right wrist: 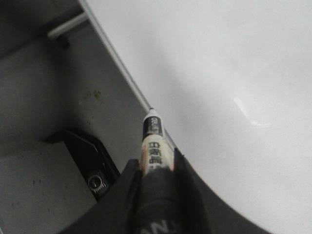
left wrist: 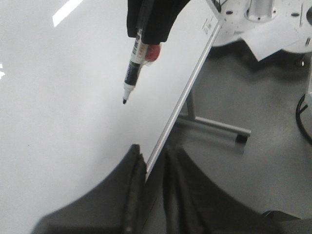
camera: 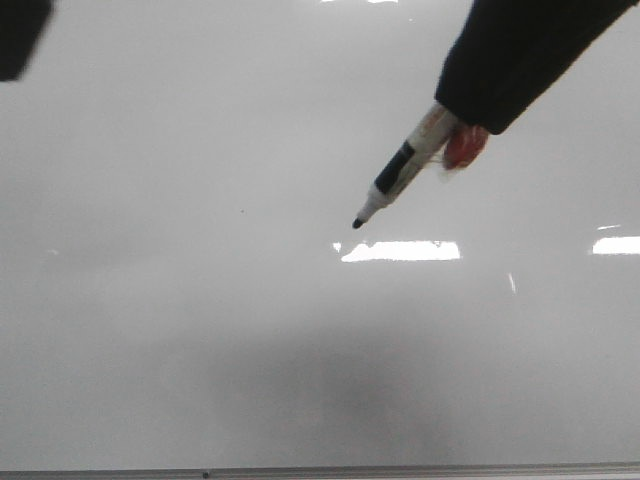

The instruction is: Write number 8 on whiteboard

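Note:
The whiteboard [camera: 200, 300] is glossy pale grey-white and fills the front view; it also shows in the left wrist view [left wrist: 58, 97] and the right wrist view [right wrist: 234, 73]. No black line of a number 8 shows on it. My right gripper [camera: 462, 118] is shut on a black-and-white marker [camera: 400, 170] with a red part [camera: 465, 145] beside it. The marker's black tip [camera: 357, 223] points down at the board's middle, well above the surface. In the right wrist view the marker [right wrist: 155, 141] sticks out between my right gripper [right wrist: 155, 168] jaws. My left gripper [left wrist: 153, 161] is shut and empty over the board's edge.
A thin grey metal edge strip [camera: 300, 472] runs along the board's near side and also shows in the left wrist view [left wrist: 180, 102]. Bright rectangular glares [camera: 400, 251] lie on the board. Beyond the edge are grey floor, a metal stand leg [left wrist: 214, 124] and a white base [left wrist: 263, 19].

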You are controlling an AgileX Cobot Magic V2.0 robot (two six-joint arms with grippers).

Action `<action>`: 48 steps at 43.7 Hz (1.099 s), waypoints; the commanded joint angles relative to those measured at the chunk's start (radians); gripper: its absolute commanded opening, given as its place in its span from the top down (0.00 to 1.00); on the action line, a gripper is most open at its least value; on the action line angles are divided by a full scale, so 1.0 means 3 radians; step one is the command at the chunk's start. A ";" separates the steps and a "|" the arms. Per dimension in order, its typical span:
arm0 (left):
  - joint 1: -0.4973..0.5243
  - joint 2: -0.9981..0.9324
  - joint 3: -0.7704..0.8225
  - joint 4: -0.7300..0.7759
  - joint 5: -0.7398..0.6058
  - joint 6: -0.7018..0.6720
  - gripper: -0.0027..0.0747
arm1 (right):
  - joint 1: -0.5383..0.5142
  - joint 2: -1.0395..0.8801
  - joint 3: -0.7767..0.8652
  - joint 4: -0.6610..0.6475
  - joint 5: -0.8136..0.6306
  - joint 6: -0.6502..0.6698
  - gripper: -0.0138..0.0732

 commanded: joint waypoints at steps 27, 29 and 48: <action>-0.0025 -0.1644 0.0533 -0.0488 -0.0313 -0.0047 0.99 | -0.0472 0.1125 -0.1056 0.1989 -0.0618 -0.1162 0.92; -0.0025 -0.1644 0.0533 -0.0488 -0.0313 -0.0047 0.99 | -0.0472 0.1247 -0.1171 0.2016 -0.0661 -0.1162 0.92; -0.0025 -0.1644 0.0533 -0.0488 -0.0301 -0.0047 0.99 | -0.0427 0.1872 -0.1546 0.1962 -0.0512 -0.1154 0.91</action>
